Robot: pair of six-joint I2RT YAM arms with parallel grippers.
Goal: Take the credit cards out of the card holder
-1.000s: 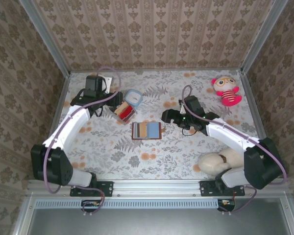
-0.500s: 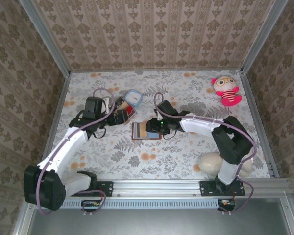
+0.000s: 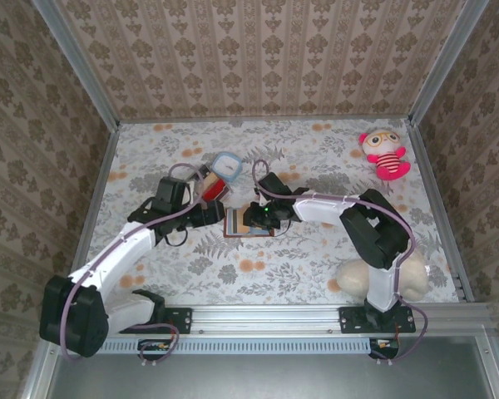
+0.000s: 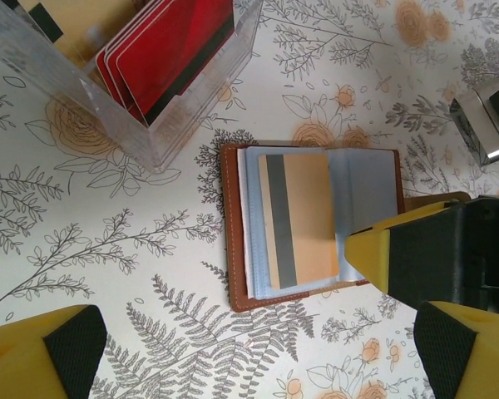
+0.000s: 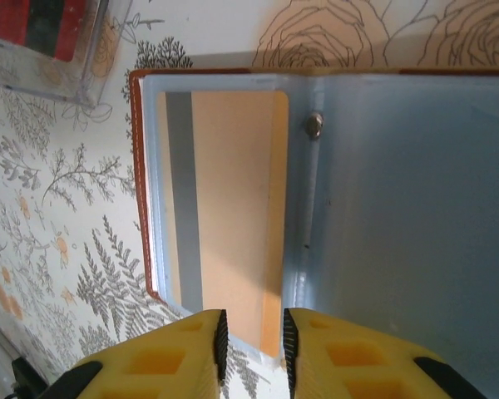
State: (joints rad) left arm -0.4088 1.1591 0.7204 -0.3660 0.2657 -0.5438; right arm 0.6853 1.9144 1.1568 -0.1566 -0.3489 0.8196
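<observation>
The card holder (image 4: 227, 249) has a brown edge and a light blue inside. The card (image 4: 308, 208) in it is tan with a grey stripe. The clear box (image 4: 100, 104) at upper left holds red cards (image 4: 179, 41). The table (image 4: 108, 249) is white with grey ferns and orange flowers.

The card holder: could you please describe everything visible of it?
The brown leather-like bifold card holder lies open and flat on the floral table, near a clear plastic box. Its light blue inner faces show, with a tan grey-striped card on one face. The right end effector hovers at its edge; contact is unclear.
</observation>
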